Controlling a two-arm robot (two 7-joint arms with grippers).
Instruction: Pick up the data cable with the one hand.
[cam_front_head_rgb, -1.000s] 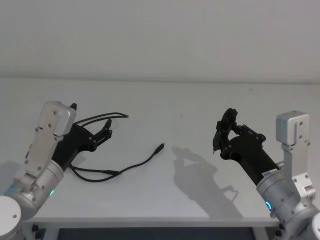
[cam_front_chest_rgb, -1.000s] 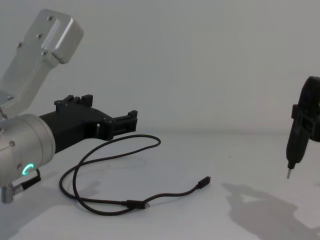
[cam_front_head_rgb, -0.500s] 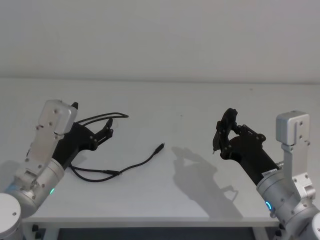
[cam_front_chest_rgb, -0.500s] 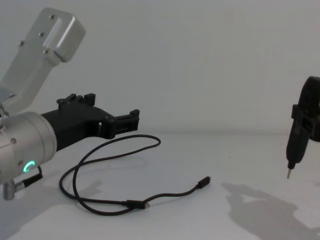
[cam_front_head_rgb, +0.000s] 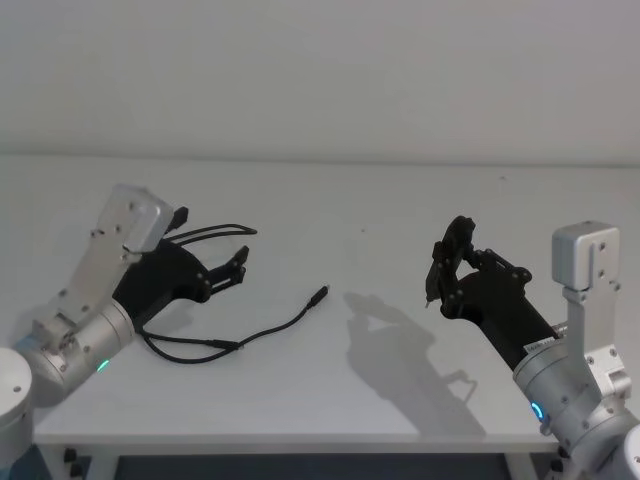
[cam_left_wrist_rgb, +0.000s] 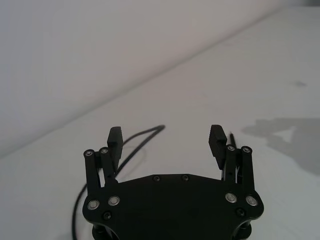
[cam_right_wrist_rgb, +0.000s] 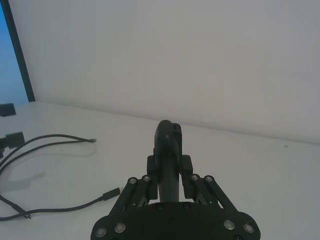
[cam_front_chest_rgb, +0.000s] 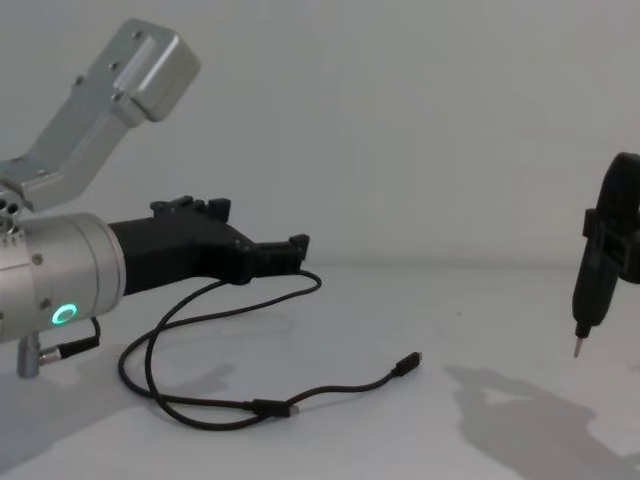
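Thin black data cable (cam_front_head_rgb: 272, 331), slack and looped at 9 o'clock; black angular plastic left gripper (cam_front_head_rgb: 241, 262) hovering over it, spread wide.

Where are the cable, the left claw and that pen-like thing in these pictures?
data cable (cam_front_chest_rgb: 272, 408): chest view, on the thicker joint midway along it.
left claw (cam_left_wrist_rgb: 166, 135): left wrist view, midway between its open fingertips.
pen-like tool (cam_front_chest_rgb: 589, 290): chest view, on its black barrel above the metal tip.

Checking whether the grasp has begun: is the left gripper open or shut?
Open: the left gripper has its fingers wide apart, empty, near the data cable.
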